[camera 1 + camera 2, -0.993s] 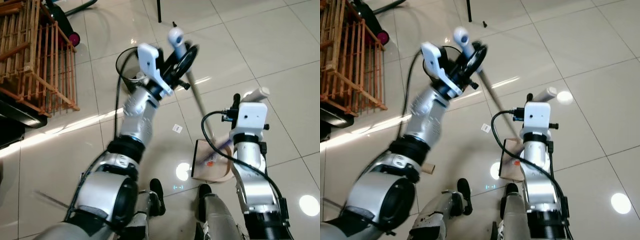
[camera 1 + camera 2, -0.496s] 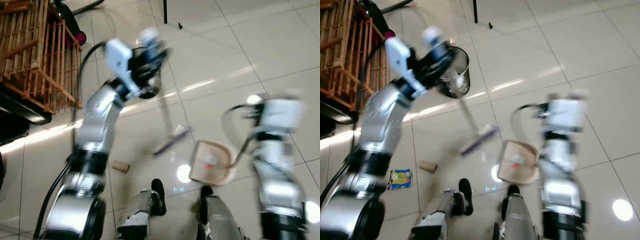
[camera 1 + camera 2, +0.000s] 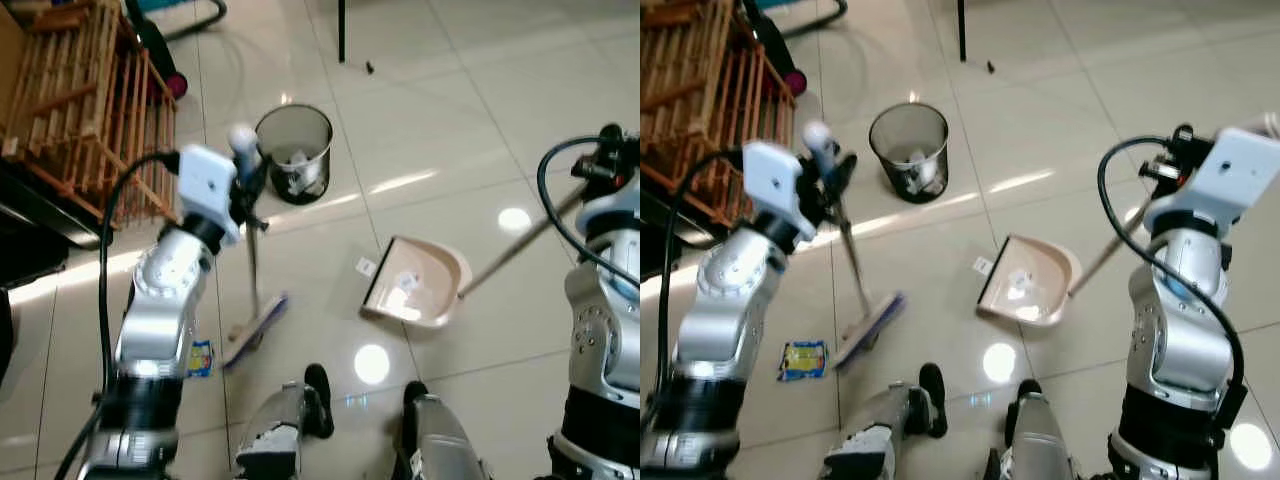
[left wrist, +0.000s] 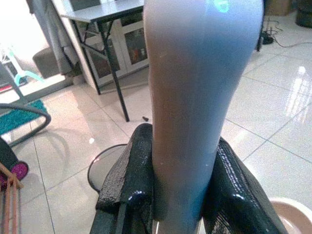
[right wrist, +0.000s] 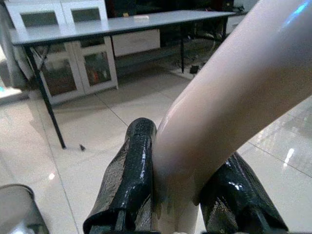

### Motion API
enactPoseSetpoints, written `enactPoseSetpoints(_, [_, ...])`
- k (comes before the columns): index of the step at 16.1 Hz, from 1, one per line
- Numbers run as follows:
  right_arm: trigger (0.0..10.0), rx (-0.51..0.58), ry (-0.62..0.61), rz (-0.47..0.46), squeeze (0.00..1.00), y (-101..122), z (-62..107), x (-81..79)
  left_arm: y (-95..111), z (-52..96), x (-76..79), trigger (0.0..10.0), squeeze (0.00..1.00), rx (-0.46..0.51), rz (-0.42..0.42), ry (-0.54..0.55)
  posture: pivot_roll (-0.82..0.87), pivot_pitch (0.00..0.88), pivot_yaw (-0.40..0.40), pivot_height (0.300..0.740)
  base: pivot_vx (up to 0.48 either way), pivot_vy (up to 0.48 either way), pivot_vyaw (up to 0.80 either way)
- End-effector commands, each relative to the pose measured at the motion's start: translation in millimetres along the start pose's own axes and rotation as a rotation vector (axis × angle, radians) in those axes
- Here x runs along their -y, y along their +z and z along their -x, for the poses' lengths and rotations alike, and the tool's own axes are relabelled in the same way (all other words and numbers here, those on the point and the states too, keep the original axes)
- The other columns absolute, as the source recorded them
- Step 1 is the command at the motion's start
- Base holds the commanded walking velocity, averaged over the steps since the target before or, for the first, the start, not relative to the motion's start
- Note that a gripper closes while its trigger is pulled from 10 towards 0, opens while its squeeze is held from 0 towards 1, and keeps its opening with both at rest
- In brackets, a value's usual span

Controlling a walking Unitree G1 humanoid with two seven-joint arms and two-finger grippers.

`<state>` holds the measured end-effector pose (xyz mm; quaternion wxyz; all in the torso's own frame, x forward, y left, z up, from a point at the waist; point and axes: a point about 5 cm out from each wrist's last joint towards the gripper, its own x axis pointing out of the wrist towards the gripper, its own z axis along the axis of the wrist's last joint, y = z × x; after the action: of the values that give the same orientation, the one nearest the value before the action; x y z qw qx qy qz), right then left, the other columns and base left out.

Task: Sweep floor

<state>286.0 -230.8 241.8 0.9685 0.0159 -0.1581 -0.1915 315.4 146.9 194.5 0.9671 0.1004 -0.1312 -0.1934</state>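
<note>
My left gripper (image 3: 245,182) is shut on the pale handle of a broom (image 3: 250,270). The broom's purple-bristled head (image 3: 256,330) rests on the tiles left of my feet, beside a cardboard roll (image 3: 238,331). In the left wrist view the black fingers (image 4: 134,180) clamp the broom handle (image 4: 195,97). A beige dustpan (image 3: 415,285) lies on the floor with white scraps in it. Its long handle (image 3: 520,242) rises to my right gripper (image 3: 1175,152), which is shut on it, as the right wrist view of the handle (image 5: 219,97) confirms. A paper scrap (image 3: 366,267) lies by the pan's mouth.
A mesh waste bin (image 3: 293,152) with rubbish stands beyond the broom. A wooden slatted rack (image 3: 80,110) is at the far left. A blue-and-yellow packet (image 3: 803,360) lies on the tiles left of my feet (image 3: 318,385). A black table leg (image 3: 342,30) stands at the back.
The left arm has swung the broom down and to the left, so its head now rests by the cardboard roll. The right arm moved out to the right with the dustpan handle. The camera shifted.
</note>
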Motion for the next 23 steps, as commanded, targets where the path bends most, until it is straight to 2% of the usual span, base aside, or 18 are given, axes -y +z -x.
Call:
enactPoseSetpoints(1, [10.0,0.051,0.045,-0.03,0.0,14.3,0.1,-8.7,5.9,2.8,7.8,10.0,0.0,0.029,-0.044,-0.017,-0.04,0.186,0.115,0.74,0.0,0.0,0.0])
enactPoseSetpoints(3, [10.0,0.047,0.051,-0.076,0.0,14.8,-1.5,-16.0,-0.5,2.2,11.4,10.0,0.0,0.021,-0.03,0.044,-0.04,0.172,0.107,0.74,0.139,0.0,0.0])
enactPoseSetpoints(8, [10.0,0.05,0.056,-0.121,0.0,14.9,-11.4,-30.2,-10.8,2.8,19.4,10.0,0.0,0.0,-0.039,0.087,-0.03,0.132,0.081,0.74,0.404,0.0,-0.27])
enactPoseSetpoints(12, [10.0,0.068,0.099,-0.118,0.0,17.3,-19.4,-38.3,-13.1,20.7,9.4,10.0,0.0,-0.013,-0.047,0.144,-0.01,0.11,0.03,0.74,0.439,0.0,0.0])
enactPoseSetpoints(15, [10.0,0.079,0.081,-0.173,0.0,16.9,-25.2,-38.2,-19.4,39.0,6.1,10.0,0.0,-0.043,-0.064,0.176,0.01,0.089,0.016,0.74,0.44,0.0,0.0])
enactPoseSetpoints(18, [10.0,0.097,0.028,-0.226,0.0,17.6,-30.6,-33.9,-27.5,47.3,6.8,10.0,0.0,-0.073,-0.064,0.178,0.01,0.066,0.022,0.74,0.441,0.0,0.0])
enactPoseSetpoints(23, [10.0,0.131,0.071,-0.213,0.0,26.5,-44.3,-42.6,-42.6,54.7,8.1,10.0,0.0,-0.119,-0.088,0.187,0.0,0.052,0.026,0.74,0.441,0.0,0.0])
